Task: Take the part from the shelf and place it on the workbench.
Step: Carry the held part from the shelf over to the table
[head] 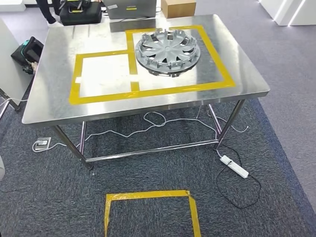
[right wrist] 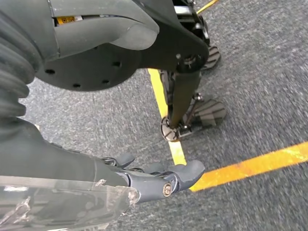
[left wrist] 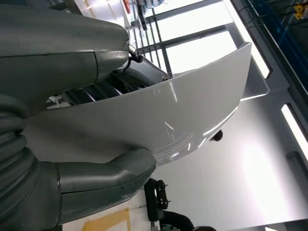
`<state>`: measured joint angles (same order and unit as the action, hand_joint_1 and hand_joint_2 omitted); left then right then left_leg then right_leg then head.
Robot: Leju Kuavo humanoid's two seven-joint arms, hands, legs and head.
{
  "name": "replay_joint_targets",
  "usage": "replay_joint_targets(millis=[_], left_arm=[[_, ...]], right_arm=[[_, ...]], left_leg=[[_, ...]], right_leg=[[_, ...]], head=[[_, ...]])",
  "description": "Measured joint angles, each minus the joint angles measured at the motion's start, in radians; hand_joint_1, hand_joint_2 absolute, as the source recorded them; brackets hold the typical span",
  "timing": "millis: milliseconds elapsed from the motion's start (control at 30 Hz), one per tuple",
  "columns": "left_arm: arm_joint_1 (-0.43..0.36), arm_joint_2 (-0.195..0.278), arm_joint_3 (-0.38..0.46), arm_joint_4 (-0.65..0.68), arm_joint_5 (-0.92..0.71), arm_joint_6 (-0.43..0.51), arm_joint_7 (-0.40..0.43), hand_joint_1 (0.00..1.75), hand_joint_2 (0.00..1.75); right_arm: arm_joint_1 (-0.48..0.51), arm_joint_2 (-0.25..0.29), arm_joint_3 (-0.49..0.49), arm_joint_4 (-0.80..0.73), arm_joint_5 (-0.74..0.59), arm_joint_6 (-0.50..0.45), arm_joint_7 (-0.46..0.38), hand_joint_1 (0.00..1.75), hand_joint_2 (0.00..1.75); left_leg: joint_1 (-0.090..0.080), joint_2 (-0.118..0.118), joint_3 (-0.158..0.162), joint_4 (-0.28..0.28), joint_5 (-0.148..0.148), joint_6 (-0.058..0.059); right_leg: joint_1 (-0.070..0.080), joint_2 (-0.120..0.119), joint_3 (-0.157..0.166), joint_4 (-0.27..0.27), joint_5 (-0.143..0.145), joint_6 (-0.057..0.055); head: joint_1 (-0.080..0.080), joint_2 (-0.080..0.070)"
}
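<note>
My left hand point(left wrist: 65, 62) grips a glossy white curved part point(left wrist: 181, 115), with the thumb point(left wrist: 109, 178) under one face and the darker fingers over the other. The steel workbench point(head: 52, 94) stands ahead in the head view, marked with two yellow taped rectangles. A silver hubcap point(head: 168, 52) lies in the right rectangle, while the left rectangle point(head: 104, 74) holds nothing. My right hand point(right wrist: 109, 183) hangs above the grey carpet with its fingers point(right wrist: 181, 175) stretched out and nothing in them.
A yellow taped square point(head: 149, 195) marks the carpet in front of the bench. A white power strip point(head: 234, 166) and cables lie under and beside the bench's right legs. Behind the bench sit a black bag point(head: 80, 12) and a cardboard box point(head: 178, 7).
</note>
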<state>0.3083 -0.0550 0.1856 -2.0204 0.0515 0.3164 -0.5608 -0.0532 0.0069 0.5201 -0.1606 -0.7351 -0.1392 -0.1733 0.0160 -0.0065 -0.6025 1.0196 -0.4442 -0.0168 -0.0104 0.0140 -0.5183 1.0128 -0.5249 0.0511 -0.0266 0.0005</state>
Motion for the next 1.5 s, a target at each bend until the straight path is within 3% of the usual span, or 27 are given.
replay_joint_targets(millis=[67, 100, 167, 200, 233, 267, 333, 400, 467, 567, 633, 700, 733, 767, 833, 900, 933, 1033, 1100, 1200, 1233, 1267, 1300, 1367, 1400, 1433, 1500], left_arm=[[0.000, 0.000, 0.000, 0.000, 0.000, -0.001, 0.000, 1.75, 1.75], [0.000, 0.000, 0.000, 0.000, 0.000, -0.002, 0.000, 1.75, 1.75], [0.000, -0.001, 0.001, 0.000, 0.000, -0.002, 0.000, 1.75, 1.75], [0.000, -0.001, 0.000, 0.000, 0.000, -0.002, 0.000, 1.75, 1.75], [0.000, -0.001, 0.000, 0.000, 0.000, -0.002, 0.000, 1.75, 1.75], [0.000, -0.002, 0.000, 0.000, 0.000, -0.002, 0.000, 1.75, 1.75], [0.000, -0.003, 0.001, 0.000, 0.000, -0.002, 0.000, 1.75, 1.75], [0.000, -0.003, 0.001, 0.000, 0.000, -0.003, 0.000, 1.75, 1.75], [0.000, -0.003, 0.000, 0.000, -0.001, -0.004, 0.000, 1.75, 1.75], [-0.001, -0.003, -0.001, -0.001, -0.003, -0.005, -0.001, 1.75, 1.75], [-0.001, -0.002, 0.000, -0.001, -0.003, -0.004, -0.002, 1.75, 1.75], [0.000, -0.002, 0.000, -0.001, -0.003, -0.004, -0.002, 1.75, 1.75], [0.001, -0.002, 0.000, -0.001, -0.003, -0.004, -0.002, 1.75, 1.75], [0.001, -0.002, 0.000, -0.001, -0.003, -0.003, -0.002, 1.75, 1.75], [0.001, -0.002, 0.000, -0.001, -0.003, -0.003, -0.002, 1.75, 1.75], [0.001, -0.002, 0.000, -0.001, -0.003, -0.003, -0.002, 1.75, 1.75], [0.001, -0.003, 0.000, -0.001, -0.003, -0.003, -0.002, 1.75, 1.75], [0.005, -0.004, 0.000, -0.001, -0.003, -0.002, -0.002, 1.75, 1.75], [0.006, -0.004, 0.000, -0.001, -0.003, -0.002, -0.002, 1.75, 1.75], [0.007, -0.004, 0.001, -0.001, -0.004, -0.003, -0.002, 1.75, 1.75], [0.007, -0.004, 0.001, -0.001, -0.004, -0.003, -0.002, 1.75, 1.75], [0.007, -0.004, 0.001, -0.001, -0.004, -0.003, -0.002, 1.75, 1.75], [0.008, -0.005, 0.001, -0.001, -0.004, -0.003, -0.002, 1.75, 1.75], [0.007, -0.005, 0.001, -0.001, -0.004, -0.003, -0.002, 1.75, 1.75], [0.007, -0.005, 0.001, -0.001, -0.004, -0.003, -0.002, 1.75, 1.75], [0.007, -0.006, 0.001, -0.001, -0.004, -0.003, -0.002, 1.75, 1.75], [0.007, -0.007, 0.000, -0.001, -0.004, -0.004, -0.002, 1.75, 1.75]], right_arm=[[0.000, 0.000, 0.001, 0.000, 0.000, 0.000, 0.001, 0.00, 1.75], [0.000, 0.000, 0.001, 0.000, 0.000, 0.001, 0.001, 0.00, 1.75], [0.000, 0.000, 0.003, 0.000, 0.000, 0.002, 0.002, 0.00, 1.75], [0.001, 0.000, 0.004, 0.000, 0.000, 0.002, 0.002, 0.00, 1.75], [0.002, 0.000, 0.005, 0.000, 0.000, 0.002, 0.003, 0.00, 1.75], [0.003, 0.000, 0.006, 0.000, 0.000, 0.002, 0.003, 0.00, 1.75], [0.005, 0.000, 0.008, 0.000, 0.000, 0.002, 0.003, 0.00, 1.75], [0.003, 0.000, 0.008, 0.001, 0.000, 0.001, 0.003, 0.00, 1.75], [0.002, 0.000, 0.009, 0.001, 0.000, 0.000, 0.003, 0.00, 1.75], [0.001, 0.003, 0.009, 0.001, 0.000, -0.001, 0.002, 0.00, 1.75], [0.001, 0.004, 0.009, 0.001, 0.000, -0.002, 0.001, 0.00, 1.75], [0.000, 0.004, 0.009, 0.001, 0.000, -0.003, 0.002, 0.00, 1.75], [0.001, 0.004, 0.009, 0.001, 0.000, -0.003, 0.002, 0.00, 1.75], [0.002, 0.005, 0.009, 0.001, 0.000, -0.003, 0.002, 0.00, 1.75], [0.003, 0.005, 0.009, 0.001, 0.000, -0.002, 0.002, 0.00, 1.75], [0.001, 0.005, 0.009, 0.002, 0.000, -0.002, 0.002, 0.00, 1.75], [0.000, 0.004, 0.009, 0.002, 0.000, -0.003, 0.002, 0.00, 1.75], [-0.001, 0.003, 0.009, 0.002, 0.001, -0.003, 0.002, 0.00, 1.75], [-0.001, 0.004, 0.010, 0.002, 0.001, -0.003, 0.002, 0.00, 1.75], [0.000, 0.005, 0.010, 0.002, 0.002, -0.003, 0.002, 0.00, 1.75], [0.000, 0.005, 0.010, 0.002, 0.002, -0.003, 0.002, 0.00, 1.75], [0.001, 0.005, 0.010, 0.002, 0.002, -0.003, 0.002, 0.00, 1.75], [0.003, 0.005, 0.010, 0.002, 0.002, -0.003, 0.002, 0.00, 1.75], [0.004, 0.005, 0.010, 0.002, 0.002, -0.003, 0.002, 0.00, 1.75], [0.003, 0.005, 0.010, 0.003, 0.002, -0.003, 0.002, 0.00, 1.75], [0.002, 0.005, 0.010, 0.003, 0.002, -0.003, 0.002, 0.00, 1.75], [0.000, 0.005, 0.011, 0.003, 0.002, -0.002, 0.002, 0.00, 1.75]], left_leg=[[0.002, 0.000, 0.007, -0.002, -0.006, 0.015], [0.002, 0.001, 0.012, -0.003, -0.010, 0.022], [-0.002, 0.002, 0.022, -0.002, -0.020, 0.032], [-0.004, 0.002, 0.029, -0.002, -0.026, 0.035], [-0.006, 0.001, 0.037, -0.002, -0.033, 0.036], [-0.008, 0.000, 0.047, -0.002, -0.040, 0.036], [-0.009, -0.002, 0.072, -0.002, -0.057, 0.034], [-0.012, -0.003, 0.089, -0.002, -0.073, 0.025], [-0.012, -0.003, 0.093, -0.006, -0.080, 0.015], [-0.011, -0.002, 0.092, 0.010, -0.097, -0.001], [-0.010, -0.001, 0.040, 0.107, -0.140, -0.011], [-0.006, -0.001, -0.046, 0.236, -0.177, -0.018], [-0.004, -0.001, -0.076, 0.269, -0.170, -0.021], [-0.002, -0.001, -0.088, 0.265, -0.142, -0.024], [0.003, 0.000, -0.059, 0.159, -0.044, -0.030], [0.007, 0.001, -0.016, 0.046, 0.007, -0.032], [0.008, 0.001, -0.004, 0.017, 0.008, -0.028], [0.007, -0.001, 0.006, 0.003, -0.010, -0.002], [0.009, -0.001, 0.017, 0.001, -0.016, 0.013], [0.005, 0.001, 0.032, 0.001, -0.030, 0.027], [0.003, 0.000, 0.039, 0.001, -0.036, 0.029], [0.002, -0.002, 0.047, 0.001, -0.043, 0.029], [0.000, -0.003, 0.058, 0.001, -0.051, 0.029], [-0.002, -0.005, 0.083, 0.000, -0.069, 0.024], [-0.003, -0.005, 0.092, 0.000, -0.077, 0.020], [-0.004, -0.006, 0.097, -0.001, -0.083, 0.015], [-0.004, -0.006, 0.101, -0.008, -0.086, 0.005]], right_leg=[[-0.001, -0.004, -0.011, 0.033, -0.019, 0.008], [-0.001, -0.005, -0.035, 0.083, -0.041, 0.011], [-0.001, -0.006, -0.120, 0.228, -0.093, 0.013], [-0.001, -0.006, -0.161, 0.285, -0.105, 0.012], [0.000, -0.006, -0.186, 0.309, -0.095, 0.010], [0.001, -0.006, -0.191, 0.292, -0.064, 0.007], [0.005, -0.006, -0.155, 0.169, 0.033, -0.004], [0.011, -0.007, -0.109, 0.062, 0.082, -0.013], [0.016, -0.006, -0.092, 0.037, 0.075, -0.018], [0.009, -0.006, -0.077, 0.020, 0.072, -0.032], [0.004, -0.007, -0.063, 0.011, 0.067, -0.041], [0.002, -0.007, -0.056, 0.009, 0.059, -0.044], [0.000, -0.006, -0.050, 0.009, 0.054, -0.044], [-0.001, -0.005, -0.042, 0.009, 0.047, -0.041], [-0.006, -0.003, -0.022, 0.009, 0.033, -0.032], [-0.004, 0.000, -0.013, 0.012, 0.015, -0.018], [-0.001, 0.000, -0.012, 0.010, 0.008, -0.011], [0.000, -0.001, -0.002, 0.002, -0.003, 0.002], [-0.001, -0.004, -0.018, 0.049, -0.029, 0.011], [-0.001, -0.006, -0.134, 0.251, -0.106, 0.015], [-0.001, -0.006, -0.170, 0.298, -0.112, 0.014], [0.000, -0.006, -0.188, 0.308, -0.094, 0.011], [0.000, -0.006, -0.187, 0.278, -0.056, 0.007], [0.004, -0.006, -0.143, 0.145, 0.039, -0.002], [0.007, -0.006, -0.118, 0.088, 0.066, -0.006], [0.009, -0.006, -0.102, 0.054, 0.078, -0.009], [0.013, -0.005, -0.093, 0.039, 0.072, -0.014]], head=[[0.005, 0.000], [0.008, 0.000], [0.012, 0.000], [0.013, 0.000], [0.013, 0.000], [0.013, 0.000], [0.013, 0.000], [0.012, 0.000], [0.010, 0.000], [0.004, 0.000], [-0.002, 0.000], [-0.003, 0.000], [-0.003, 0.000], [-0.003, 0.000], [-0.004, 0.000], [-0.007, 0.000], [-0.007, 0.000], [-0.001, 0.000], [0.004, 0.000], [0.011, 0.000], [0.011, 0.000], [0.012, 0.000], [0.012, 0.000], [0.012, 0.000], [0.011, 0.000], [0.010, 0.000], [0.007, 0.000]])
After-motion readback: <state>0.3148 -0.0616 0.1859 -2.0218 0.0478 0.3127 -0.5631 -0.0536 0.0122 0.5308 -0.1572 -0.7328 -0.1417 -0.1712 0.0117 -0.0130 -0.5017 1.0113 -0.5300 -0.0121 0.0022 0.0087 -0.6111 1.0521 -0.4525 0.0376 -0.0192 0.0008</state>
